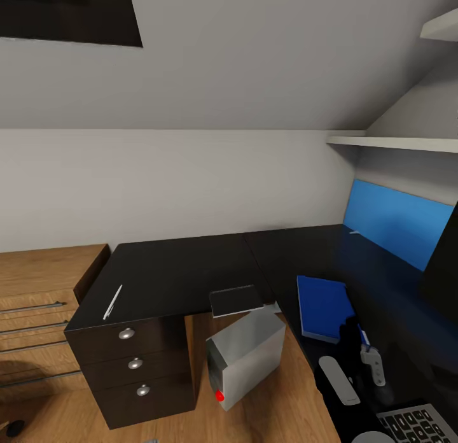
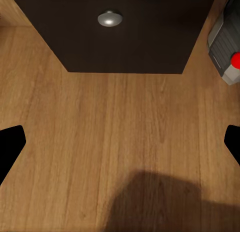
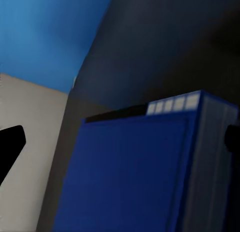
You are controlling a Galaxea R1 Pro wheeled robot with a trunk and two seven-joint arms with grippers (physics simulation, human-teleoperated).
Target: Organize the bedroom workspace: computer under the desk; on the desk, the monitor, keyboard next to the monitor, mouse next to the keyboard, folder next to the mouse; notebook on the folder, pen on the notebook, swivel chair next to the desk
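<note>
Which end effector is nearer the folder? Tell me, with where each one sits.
Right. The right end effector hangs just over the blue folder on the desk. The left end effector points at the wooden floor below the drawers, beside the computer.

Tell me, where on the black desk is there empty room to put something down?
The desk has a big bare patch between the pen near its left edge and the notebook at the front edge. The back corner behind the folder looks bare too. It gets crowded at the right, by the folder, right gripper and keyboard.
</note>
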